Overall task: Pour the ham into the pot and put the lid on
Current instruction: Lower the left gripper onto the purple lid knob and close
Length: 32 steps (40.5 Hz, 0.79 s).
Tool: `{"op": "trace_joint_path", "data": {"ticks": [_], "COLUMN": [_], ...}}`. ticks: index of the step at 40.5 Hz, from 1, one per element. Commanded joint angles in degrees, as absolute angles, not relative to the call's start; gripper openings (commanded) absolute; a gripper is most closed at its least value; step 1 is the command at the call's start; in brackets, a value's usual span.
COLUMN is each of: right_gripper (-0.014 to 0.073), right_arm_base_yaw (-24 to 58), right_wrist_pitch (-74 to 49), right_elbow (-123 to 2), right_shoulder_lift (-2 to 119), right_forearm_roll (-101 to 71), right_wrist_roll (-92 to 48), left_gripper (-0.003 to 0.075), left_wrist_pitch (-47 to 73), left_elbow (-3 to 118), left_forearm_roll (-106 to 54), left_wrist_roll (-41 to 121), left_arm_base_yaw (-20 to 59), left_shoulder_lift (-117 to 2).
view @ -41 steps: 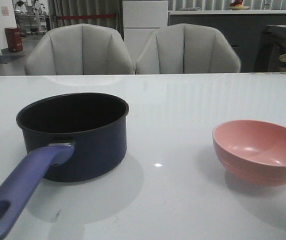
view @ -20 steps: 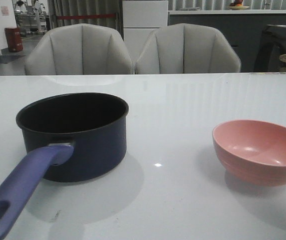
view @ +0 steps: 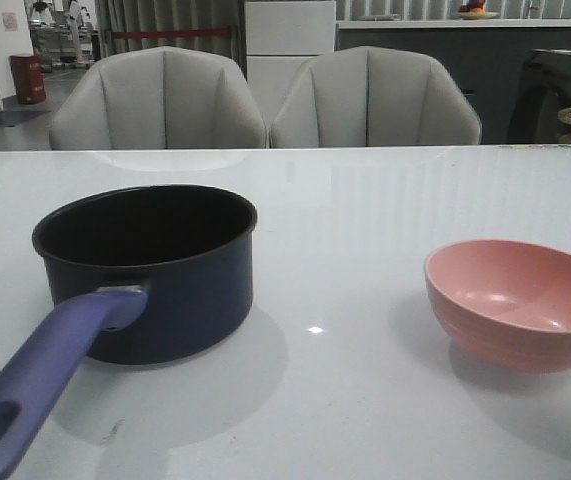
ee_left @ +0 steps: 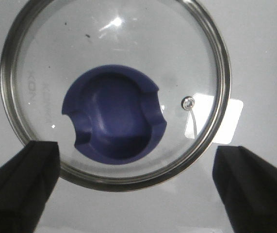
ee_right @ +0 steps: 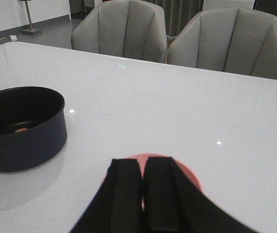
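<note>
The navy pot (view: 155, 270) stands at the left of the table with its purple-blue handle (view: 45, 370) pointing at the front edge. In the right wrist view the pot (ee_right: 22, 131) holds a small orange piece of ham (ee_right: 21, 130) on its black floor. The glass lid (ee_left: 114, 48) with its blue knob (ee_left: 114, 121) lies flat on the table under my left gripper (ee_left: 137, 145), which is open, its fingers either side of the lid's near rim. My right gripper (ee_right: 142, 165) is shut and empty short of the pink bowl (ee_right: 187, 174). Neither gripper shows in the front view.
The pink bowl (view: 517, 300) sits at the right of the table and looks empty. A white tag (ee_left: 228, 121) lies by the lid's rim. Two grey chairs (view: 265, 100) stand behind the table's far edge.
</note>
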<state>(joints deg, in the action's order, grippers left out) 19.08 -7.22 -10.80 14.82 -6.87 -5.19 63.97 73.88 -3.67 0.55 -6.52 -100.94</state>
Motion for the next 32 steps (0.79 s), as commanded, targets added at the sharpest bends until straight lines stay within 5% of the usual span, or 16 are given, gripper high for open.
{"op": "trace_joint_path", "data": {"ticks": [1, 32], "right_gripper": [0.016, 0.016], "right_arm_base_yaw": [19.2, 19.2], "right_wrist_pitch": [-2.1, -2.1], "right_elbow": [-12.6, -12.6], "right_shoulder_lift": [15.1, 15.1], "right_forearm_roll": [-7.0, -7.0], "right_wrist_roll": [-5.5, -5.5], "left_gripper": [0.0672, 0.0671], "left_wrist_pitch": [62.3, 58.4], "left_elbow": [75.6, 75.6], "left_forearm_roll": [-3.7, -3.9], "left_wrist_roll": [0.7, -1.3], "left_arm_base_yaw": [-6.6, -6.6], "left_shoulder_lift": [-99.4, -107.3]}}
